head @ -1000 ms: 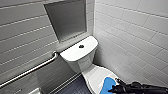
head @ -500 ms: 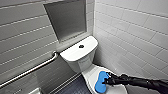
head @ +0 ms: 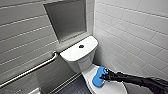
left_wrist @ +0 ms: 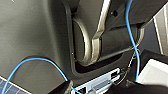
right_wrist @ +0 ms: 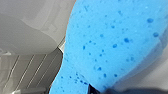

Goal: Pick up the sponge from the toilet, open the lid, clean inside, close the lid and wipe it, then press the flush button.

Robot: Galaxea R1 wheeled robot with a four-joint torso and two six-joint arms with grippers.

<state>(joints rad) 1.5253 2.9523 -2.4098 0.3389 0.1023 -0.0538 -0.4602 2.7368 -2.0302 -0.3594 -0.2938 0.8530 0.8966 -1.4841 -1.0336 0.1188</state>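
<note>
The white toilet (head: pixel 75 53) stands in the corner, its tank top carrying the round dark flush button (head: pixel 81 46). In front of the tank the lid (head: pixel 116 88) lies down over the bowl. The blue sponge (head: pixel 98 78) rests flat on the lid near its hinge end. My right gripper (head: pixel 103 77) reaches in from the right on a black arm and is shut on the sponge's edge. The sponge (right_wrist: pixel 112 42) also looms large in the right wrist view, against white ceramic (right_wrist: pixel 27 27). The left wrist view looks at the robot's own dark body and blue cables (left_wrist: pixel 130 37).
A metal grab bar (head: pixel 32 68) runs along the grey tiled wall left of the toilet. A recessed niche (head: pixel 67 20) sits above the tank. White tiles (head: pixel 130 32) close in on the right. Dark floor (head: pixel 75 88) lies left of the bowl.
My right gripper has slid the sponge across the lid toward the tank over the last second. The toilet and the camera have stayed put.
</note>
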